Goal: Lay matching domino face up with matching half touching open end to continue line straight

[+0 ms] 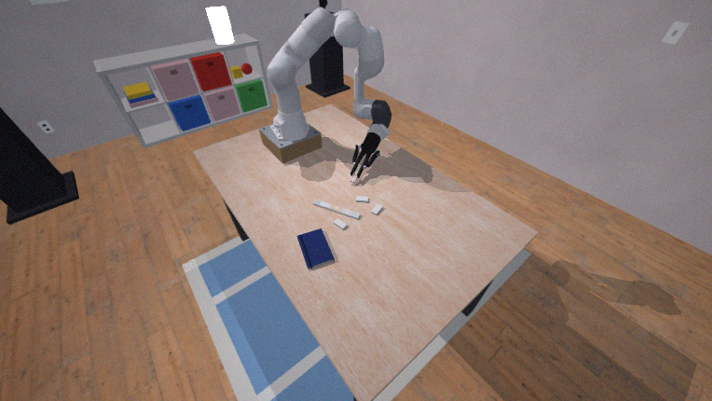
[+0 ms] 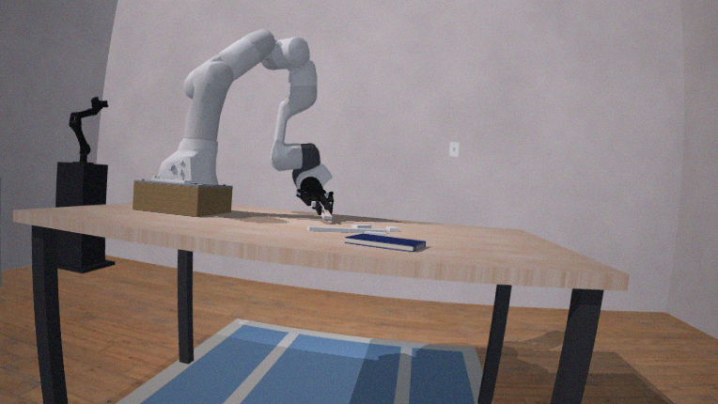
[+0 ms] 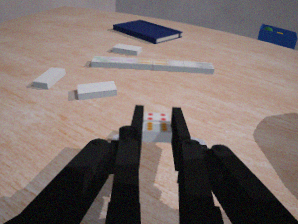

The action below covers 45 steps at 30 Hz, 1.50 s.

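Observation:
My gripper [image 1: 354, 175] is shut on a white domino [image 3: 157, 127], whose face with red and orange pips shows between the fingertips in the wrist view. It holds the domino tilted, low over the table, on the robot-base side of the line; I cannot tell whether it touches the top. The line of dominoes [image 1: 336, 209] lies flat beyond it, also seen in the wrist view [image 3: 152, 64]. Three plain face-down dominoes lie apart from the line: two on the near side [image 1: 362, 199] [image 1: 376, 209] and one on the far side [image 1: 340, 224].
A dark blue book [image 1: 315, 248] lies flat beyond the line, also seen in the side view [image 2: 385, 242]. The robot's wooden base block [image 1: 290, 142] stands at the table's back end. A shelf with coloured bins [image 1: 189, 84] stands off the table.

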Each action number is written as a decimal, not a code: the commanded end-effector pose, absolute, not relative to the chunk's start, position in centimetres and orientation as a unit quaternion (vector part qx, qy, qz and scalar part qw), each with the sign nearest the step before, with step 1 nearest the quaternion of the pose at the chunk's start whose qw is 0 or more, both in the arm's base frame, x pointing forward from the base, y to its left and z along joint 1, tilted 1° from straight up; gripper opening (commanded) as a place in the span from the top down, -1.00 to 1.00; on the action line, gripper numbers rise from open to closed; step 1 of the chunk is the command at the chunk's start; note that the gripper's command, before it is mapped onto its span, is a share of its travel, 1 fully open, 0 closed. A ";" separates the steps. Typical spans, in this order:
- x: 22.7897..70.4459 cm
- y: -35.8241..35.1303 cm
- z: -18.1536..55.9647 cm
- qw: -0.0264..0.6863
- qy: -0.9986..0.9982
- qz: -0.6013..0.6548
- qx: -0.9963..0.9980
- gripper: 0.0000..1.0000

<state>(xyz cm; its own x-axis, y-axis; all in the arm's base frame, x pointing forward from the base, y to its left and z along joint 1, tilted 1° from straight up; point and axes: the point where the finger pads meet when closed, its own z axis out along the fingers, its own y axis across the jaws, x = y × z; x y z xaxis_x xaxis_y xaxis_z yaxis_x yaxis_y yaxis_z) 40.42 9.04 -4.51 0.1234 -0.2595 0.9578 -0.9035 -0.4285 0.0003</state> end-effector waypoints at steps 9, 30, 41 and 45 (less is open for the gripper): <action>40.3 9.0 -4.5 0.319 -0.431 0.505 0.676 0.56; 40.3 9.0 -4.8 0.319 -0.431 0.505 0.676 0.56; 40.3 9.0 -5.3 0.319 -0.431 0.505 0.676 0.56; 40.3 9.0 -5.5 0.319 -0.431 0.505 0.676 0.56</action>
<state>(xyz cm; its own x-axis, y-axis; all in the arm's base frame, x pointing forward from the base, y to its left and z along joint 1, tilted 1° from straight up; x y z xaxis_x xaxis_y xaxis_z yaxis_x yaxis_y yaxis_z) 40.32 8.98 -5.33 0.1237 -0.2559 0.9588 -0.9046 -0.4262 0.0030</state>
